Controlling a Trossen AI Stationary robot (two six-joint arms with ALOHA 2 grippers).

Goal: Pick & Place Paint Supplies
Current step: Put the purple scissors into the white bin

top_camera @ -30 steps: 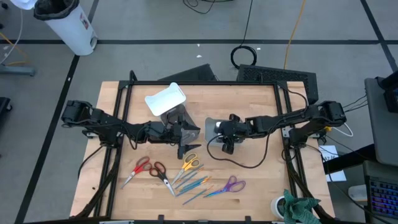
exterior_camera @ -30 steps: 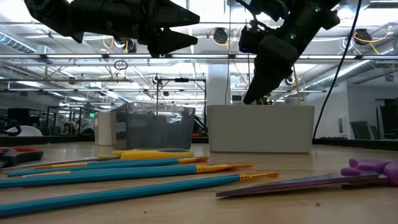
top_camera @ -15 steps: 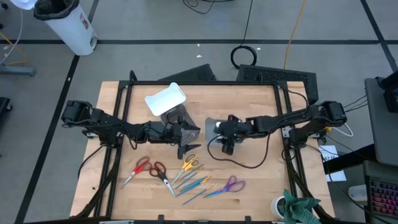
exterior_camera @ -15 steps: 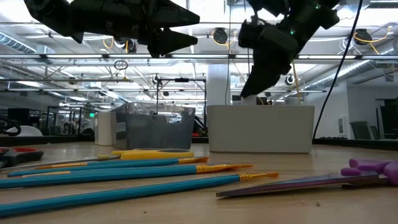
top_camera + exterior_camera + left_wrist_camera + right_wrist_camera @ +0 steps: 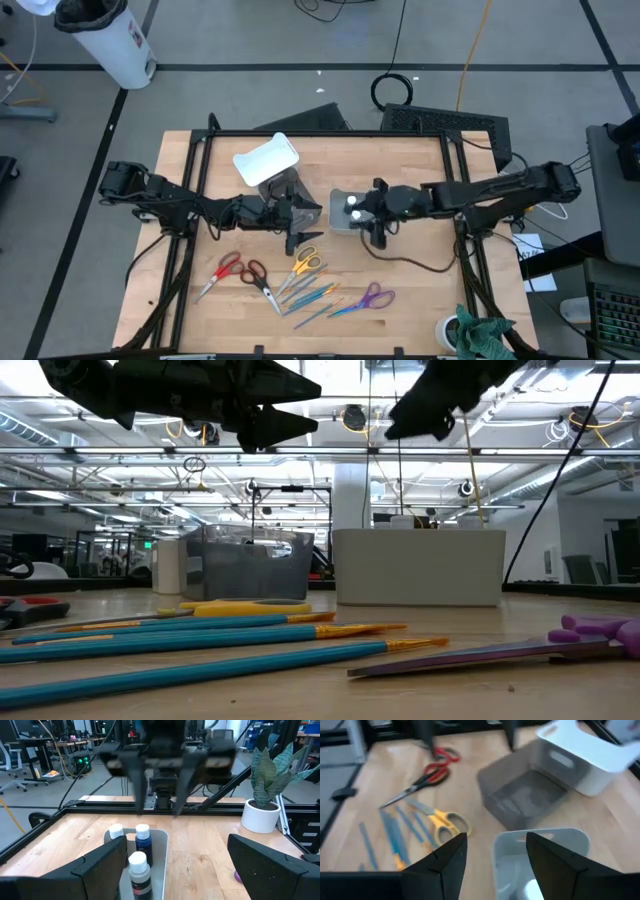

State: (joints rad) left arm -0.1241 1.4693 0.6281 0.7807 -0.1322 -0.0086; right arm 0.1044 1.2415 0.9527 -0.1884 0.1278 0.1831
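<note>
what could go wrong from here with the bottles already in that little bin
The right end effector hangs open just over the light bin, so a low pass might knock the capped bottles standing inside it. The left end effector waits open above the yellow scissors, close to the gray bin; a careless descent could scatter the brushes.

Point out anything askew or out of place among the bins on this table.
The white bin sits tilted, its edge propped on the grey bin instead of flat on the table. The pale bin holding the bottles stands level. Scissors and brushes lie loose but orderly.
</note>
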